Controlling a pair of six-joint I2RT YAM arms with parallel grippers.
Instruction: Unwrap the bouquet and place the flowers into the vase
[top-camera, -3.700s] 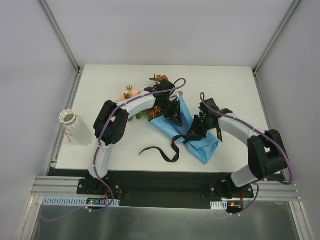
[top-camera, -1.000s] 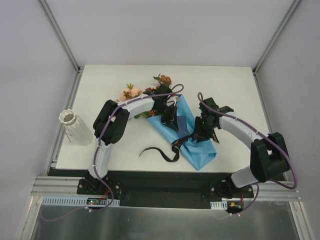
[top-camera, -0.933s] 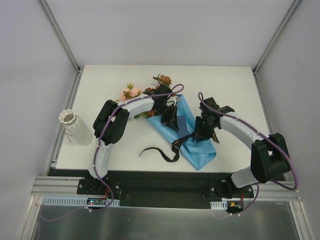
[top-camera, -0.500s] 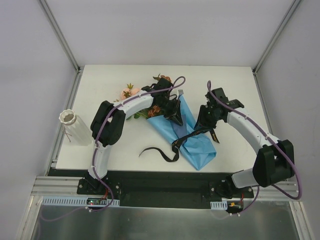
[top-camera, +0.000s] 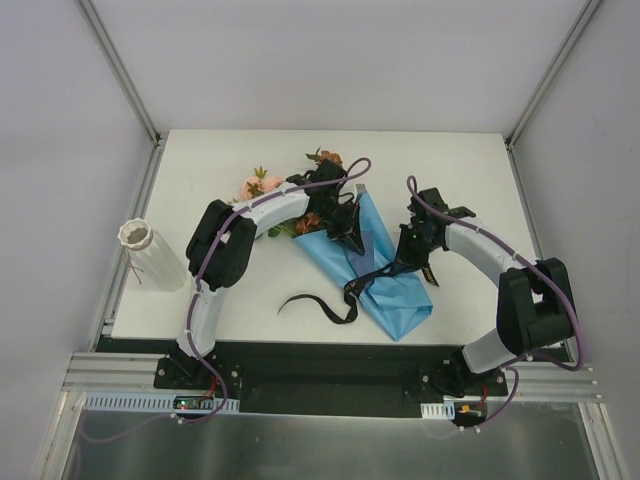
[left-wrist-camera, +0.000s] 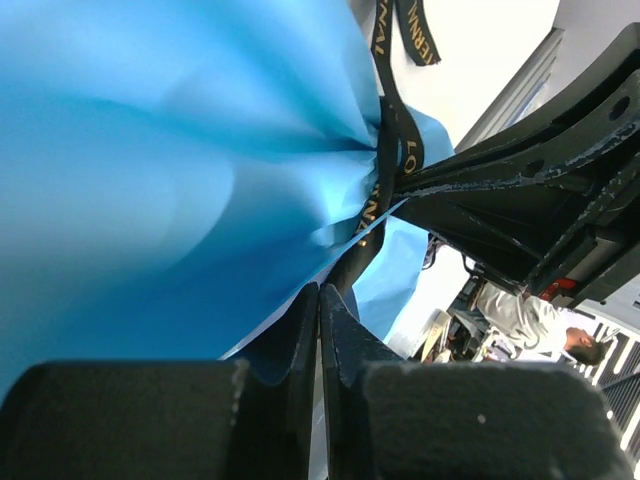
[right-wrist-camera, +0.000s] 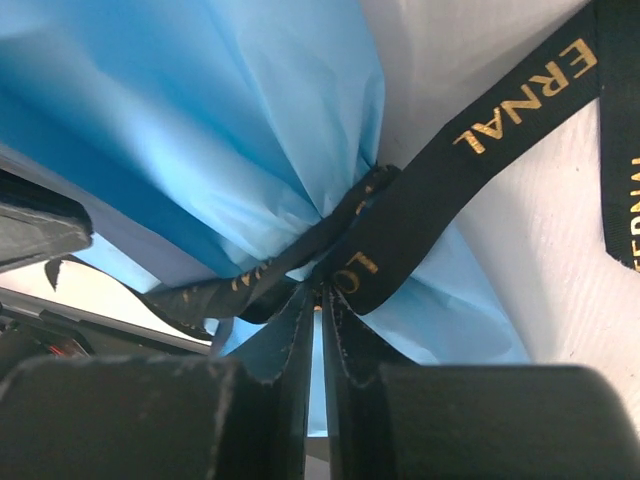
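One bouquet (top-camera: 368, 262) lies on its side mid-table, stem end toward the near right. Its flowers (top-camera: 262, 186) spill out at the far left (two colour clumps, pale pink and rust-orange; single blooms too small to count). One sheet of smooth blue paper (left-wrist-camera: 150, 150) forms the cone, gathered into tight pleats where it is tied. One black ribbon (right-wrist-camera: 480, 130), a flat band with gold letters, cinches it. A loose tail curls on the table (top-camera: 450, 170) toward the near edge.

Left gripper (left-wrist-camera: 319, 293): jaws pressed together to a hairline slit, tips pinching the paper's edge just beside the knot. Right gripper (right-wrist-camera: 320, 290): jaws nearly together too, tips clamped on a ribbon loop at the knot; in the top view a strand runs up taut to it. Both grippers sit close together, on either side of the knot.

One vase (top-camera: 150, 250), white, ribbed, cylindrical with a scalloped rim, stands at the table's left edge, well apart from the bouquet. Tabletop is white and matte.
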